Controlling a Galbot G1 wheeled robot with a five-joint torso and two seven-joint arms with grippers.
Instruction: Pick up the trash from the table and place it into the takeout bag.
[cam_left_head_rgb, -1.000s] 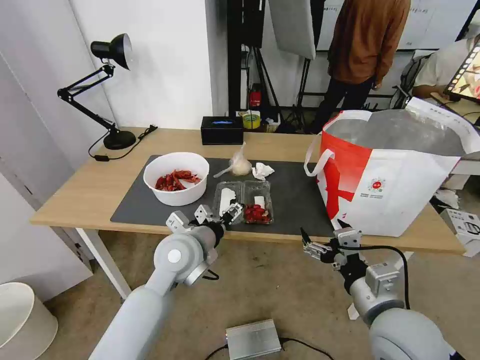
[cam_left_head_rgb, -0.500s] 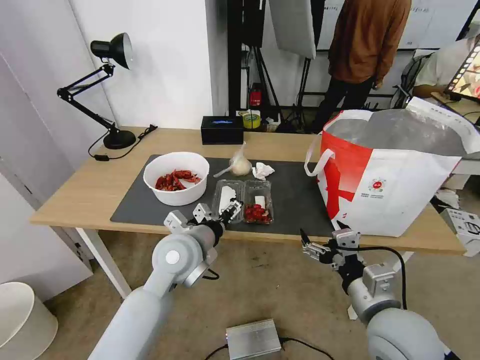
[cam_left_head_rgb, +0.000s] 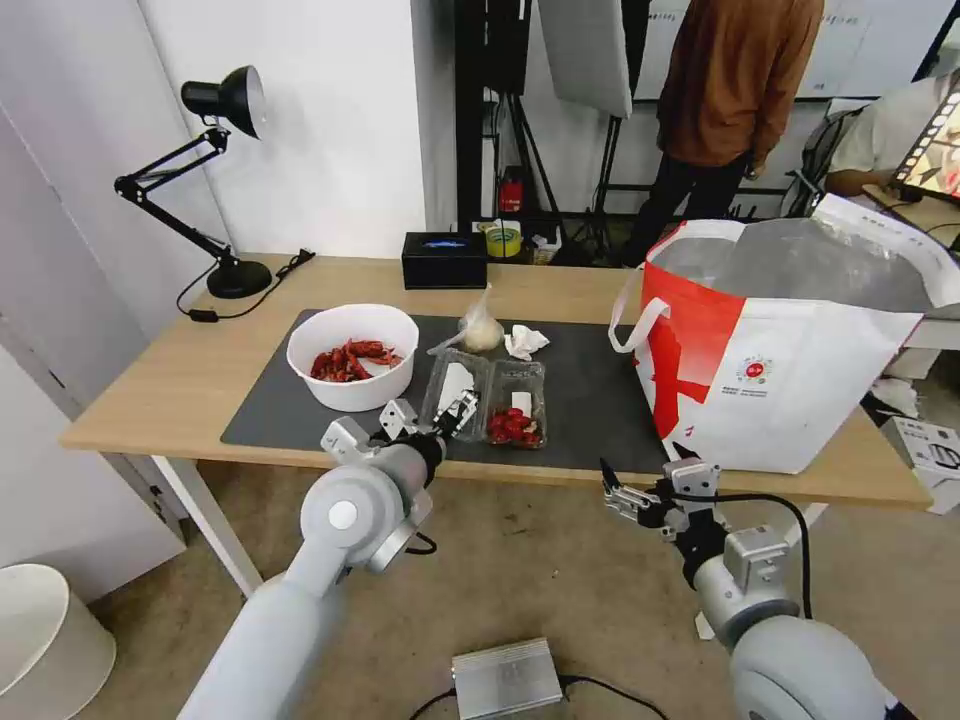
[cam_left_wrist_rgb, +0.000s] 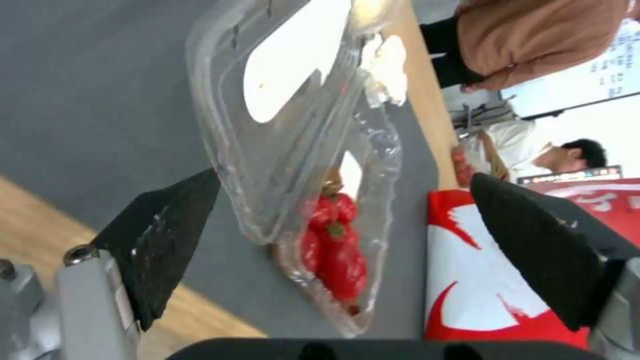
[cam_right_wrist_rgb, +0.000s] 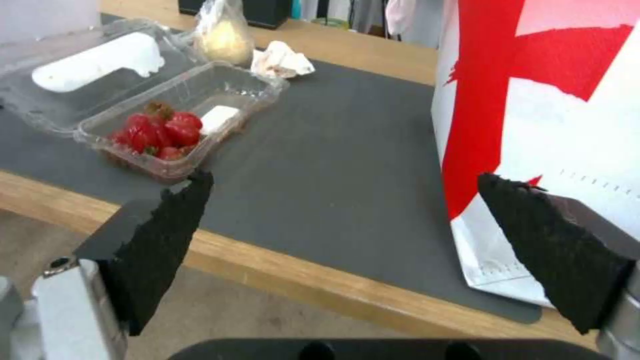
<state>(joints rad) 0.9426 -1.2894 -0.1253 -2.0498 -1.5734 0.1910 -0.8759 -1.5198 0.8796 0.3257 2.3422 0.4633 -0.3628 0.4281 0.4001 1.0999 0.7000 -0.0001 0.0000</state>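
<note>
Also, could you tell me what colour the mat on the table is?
Dark grey mat, clearest in the head view.

White wall behind, beige floor — black desk lamp.

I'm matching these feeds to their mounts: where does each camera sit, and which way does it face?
Head view: on the head, looking forward and down at the table; both arms show.
Left wrist view: on the left wrist, facing the clamshell box between the open left gripper.
Right wrist view: on the right wrist, facing the takeout bag past the open right gripper.
Shared: the clamshell box.
</note>
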